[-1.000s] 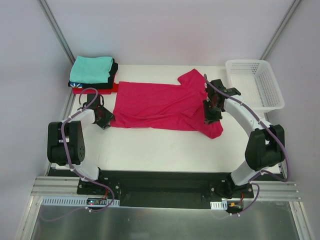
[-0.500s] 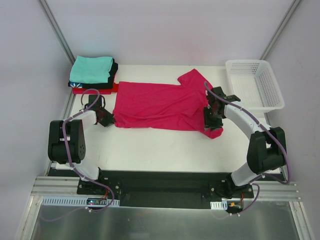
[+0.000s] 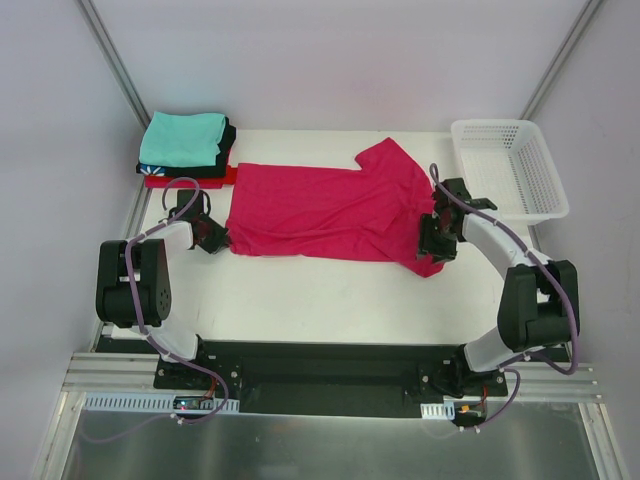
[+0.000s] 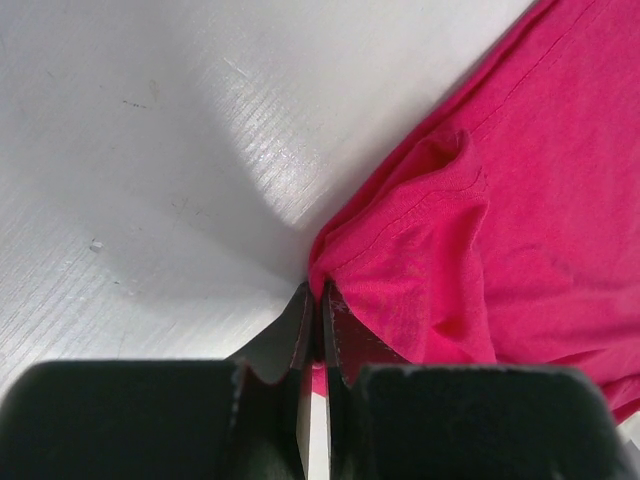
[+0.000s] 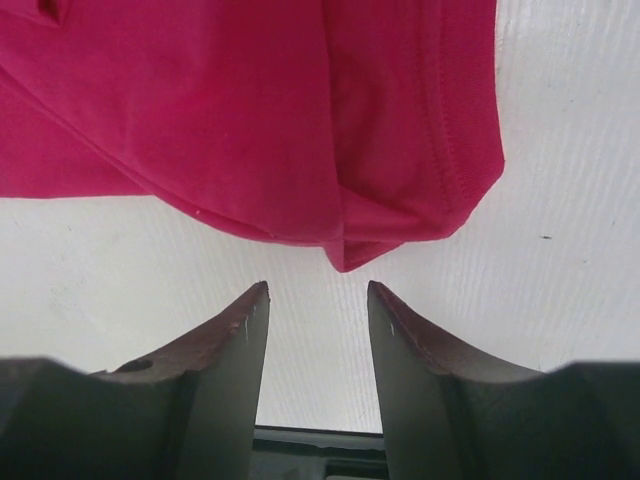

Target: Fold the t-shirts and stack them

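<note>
my left gripper (image 4: 317, 305) pinching tight, seemingly on the crimson-pink t-shirt (image 4: 500, 190) hem at 8 o'clock, my right gripper (image 5: 318, 300) hovering part-open, holding nothing

No legible text (labels neither)

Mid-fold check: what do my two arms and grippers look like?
The left arm and right arm match: white curved links, bulky black joints, a purplish cable looping along each. The left gripper and right gripper have black bodies and dark tapered fingers.
</note>
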### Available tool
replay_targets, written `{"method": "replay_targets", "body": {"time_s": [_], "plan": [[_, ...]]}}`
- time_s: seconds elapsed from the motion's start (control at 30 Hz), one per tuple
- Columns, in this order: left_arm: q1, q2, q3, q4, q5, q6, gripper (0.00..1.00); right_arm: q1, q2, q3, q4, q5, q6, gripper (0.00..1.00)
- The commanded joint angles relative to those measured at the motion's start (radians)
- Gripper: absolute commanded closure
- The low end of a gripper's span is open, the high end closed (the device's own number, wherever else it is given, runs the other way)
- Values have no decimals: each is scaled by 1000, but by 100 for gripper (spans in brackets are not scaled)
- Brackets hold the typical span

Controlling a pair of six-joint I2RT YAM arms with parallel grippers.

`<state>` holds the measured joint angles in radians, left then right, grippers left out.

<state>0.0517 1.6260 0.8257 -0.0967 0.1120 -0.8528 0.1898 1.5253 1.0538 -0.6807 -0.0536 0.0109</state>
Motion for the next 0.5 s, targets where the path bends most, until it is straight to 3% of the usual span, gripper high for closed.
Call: {"method": "replay_targets", "body": {"time_s": [0.0, 0.27, 0.47], "plan": [[-9, 2, -27, -44, 3, 27, 100, -32, 38, 37, 32, -32, -31, 53], [-10, -9, -17, -58, 2, 34, 100, -56, 148, 71, 75, -106, -19, 59], [-9, -15, -11, -72, 0, 40, 100, -59, 208, 100, 73, -95, -20, 97]]}}
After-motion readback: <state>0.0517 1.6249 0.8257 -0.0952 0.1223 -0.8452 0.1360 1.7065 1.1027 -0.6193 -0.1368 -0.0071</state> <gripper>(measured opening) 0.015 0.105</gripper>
